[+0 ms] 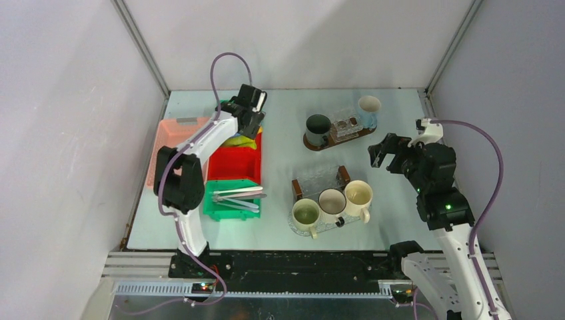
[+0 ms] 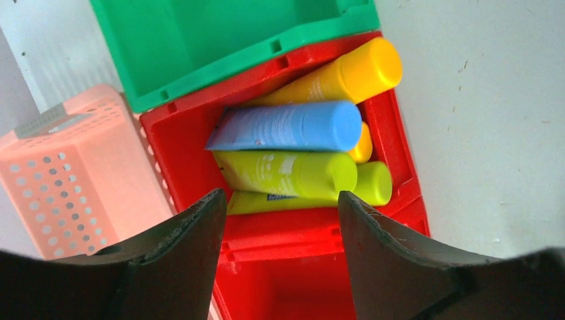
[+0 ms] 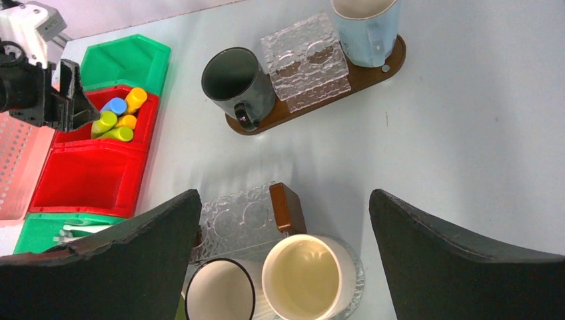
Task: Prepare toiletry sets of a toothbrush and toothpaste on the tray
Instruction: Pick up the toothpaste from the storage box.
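Left hand (image 2: 280,197) spread above red bin (image 2: 174,143): yellow, blue toothpaste tubes (image 2: 293,125).

Top external looked steeply down from behind the arms. Left wrist sat close above the red bin (image 2: 174,148) at nine o'clock; right wrist, farther off, shared it.

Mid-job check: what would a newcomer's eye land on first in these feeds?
The pile of bright tubes in the red bin at the left, with the left gripper open right above it. Then three mugs clustered near centre, and a dark mug and pale blue mug on a brown tray farther back.
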Motion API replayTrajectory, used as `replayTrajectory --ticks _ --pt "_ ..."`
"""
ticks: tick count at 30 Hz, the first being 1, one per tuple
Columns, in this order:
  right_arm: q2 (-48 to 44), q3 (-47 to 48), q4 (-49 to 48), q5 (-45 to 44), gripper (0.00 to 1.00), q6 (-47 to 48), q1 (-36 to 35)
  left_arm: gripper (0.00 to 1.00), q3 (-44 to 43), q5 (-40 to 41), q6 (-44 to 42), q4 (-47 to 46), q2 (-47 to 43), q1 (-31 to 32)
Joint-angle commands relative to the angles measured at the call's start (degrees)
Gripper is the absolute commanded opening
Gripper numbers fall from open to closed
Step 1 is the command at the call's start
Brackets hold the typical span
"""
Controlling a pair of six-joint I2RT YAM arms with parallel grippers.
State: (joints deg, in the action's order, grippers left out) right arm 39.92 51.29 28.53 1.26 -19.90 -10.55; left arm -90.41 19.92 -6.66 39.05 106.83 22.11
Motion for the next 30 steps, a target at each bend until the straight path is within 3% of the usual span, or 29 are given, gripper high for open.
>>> replayTrajectory --ticks 1,13,19,30 --pt "0.3 -0.1 -0.5 0.0 0.99 0.6 0.3 0.66 -5.5 -1.8 -0.9 3.3 3.4 -0.2" --pt "0.9 -0.4 -0.6 0.1 0.99 -1.2 0.5 0.61 -6.4 -3.1 1.3 4.2 7.4 1.0" --pt "1.0 -0.4 -0.4 0.1 1.0 -2.1 0.6 0.59 -6.1 1.3 1.7 3.9 7.8 2.3" --pt "0.2 -0.8 0.3 0.3 0.99 -2.9 0.5 0.46 -5.5 8.2 3.0 3.0 9.7 3.0"
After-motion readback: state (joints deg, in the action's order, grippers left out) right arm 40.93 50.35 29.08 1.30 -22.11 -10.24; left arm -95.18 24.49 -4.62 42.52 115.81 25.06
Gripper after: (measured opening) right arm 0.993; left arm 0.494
